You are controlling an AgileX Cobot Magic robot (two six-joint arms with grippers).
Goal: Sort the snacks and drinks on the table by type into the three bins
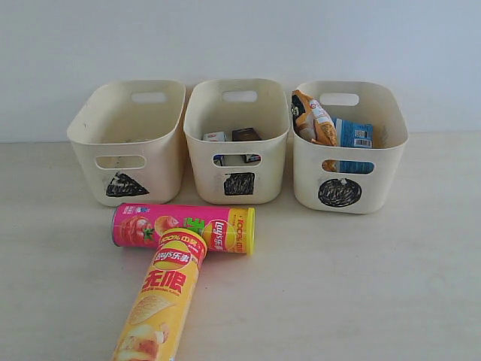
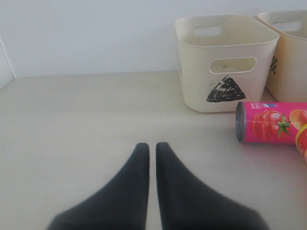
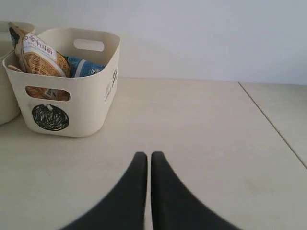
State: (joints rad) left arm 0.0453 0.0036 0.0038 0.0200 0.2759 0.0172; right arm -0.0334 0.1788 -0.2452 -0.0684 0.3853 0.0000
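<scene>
Lying beyond the left fingers (image 2: 136, 187) (pressed together, empty, like the right fingers (image 3: 136, 189)), the pink tube (image 2: 271, 128) could roll if the touching yellow tube (image 1: 161, 301) is nudged.

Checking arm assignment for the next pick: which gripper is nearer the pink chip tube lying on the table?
Left. The left gripper faces the pink chip tube lying by the triangle bin; the right gripper faces only the circle bin, with no tube in its view.
</scene>
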